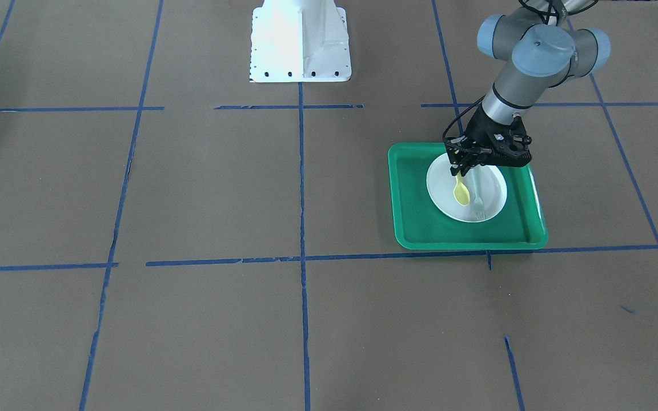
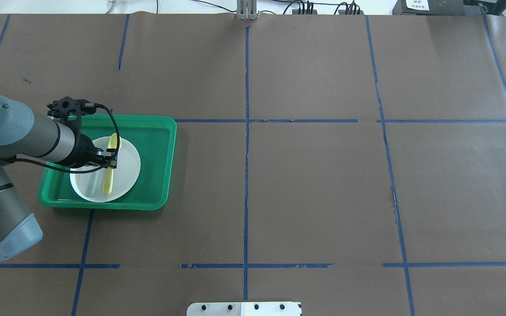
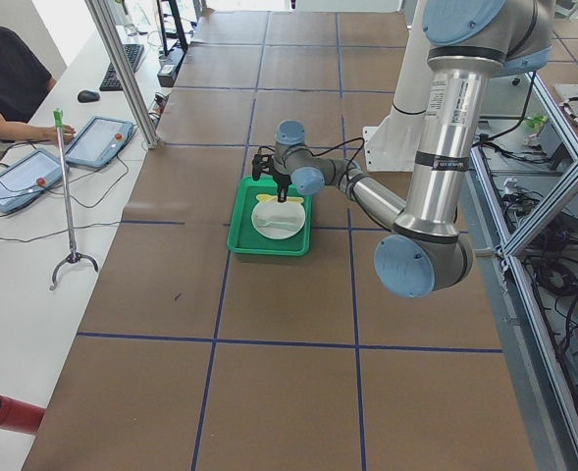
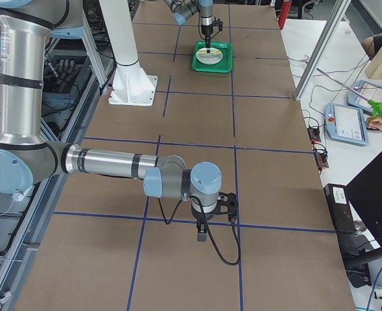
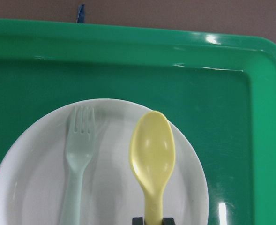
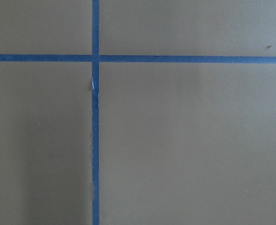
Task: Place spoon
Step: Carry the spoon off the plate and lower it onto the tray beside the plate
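Observation:
The pale yellow spoon (image 5: 152,152) is over the white plate (image 5: 30,187), its bowl pointing away from the robot. My left gripper (image 1: 462,169) is shut on the spoon's handle, with the fingertips (image 5: 138,220) at either side of it. I cannot tell whether the spoon rests on the plate or hangs just above it. The spoon also shows in the front view (image 1: 461,193) and the overhead view (image 2: 112,142). My right gripper (image 4: 203,228) hangs over bare table far from the tray, and I cannot tell whether it is open or shut.
A pale grey-green fork (image 5: 79,154) lies on the plate beside the spoon. The plate sits in a green tray (image 2: 156,166) with a raised rim. The robot's white base (image 1: 300,43) stands at the middle of one table edge. Blue tape lines cross the brown table.

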Controlling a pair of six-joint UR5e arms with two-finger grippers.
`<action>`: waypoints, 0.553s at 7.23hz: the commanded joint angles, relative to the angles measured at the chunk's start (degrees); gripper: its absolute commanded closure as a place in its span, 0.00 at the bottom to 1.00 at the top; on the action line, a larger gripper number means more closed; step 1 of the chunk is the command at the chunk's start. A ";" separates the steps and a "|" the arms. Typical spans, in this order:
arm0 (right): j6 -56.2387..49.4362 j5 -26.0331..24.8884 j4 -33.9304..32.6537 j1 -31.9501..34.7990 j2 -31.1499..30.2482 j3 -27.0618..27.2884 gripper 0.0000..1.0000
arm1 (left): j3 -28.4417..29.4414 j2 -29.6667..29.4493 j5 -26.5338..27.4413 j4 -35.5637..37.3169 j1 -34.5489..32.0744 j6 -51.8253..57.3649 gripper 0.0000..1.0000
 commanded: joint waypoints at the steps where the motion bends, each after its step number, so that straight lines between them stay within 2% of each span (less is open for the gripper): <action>1: 0.00 0.00 -0.04 0.00 0.00 0.00 0.00 | -0.38 -1.65 0.11 1.82 0.54 -4.06 0.96; 4: 0.00 0.00 -0.04 0.00 0.00 0.00 0.00 | 2.94 -7.09 0.28 2.00 1.68 -8.48 0.96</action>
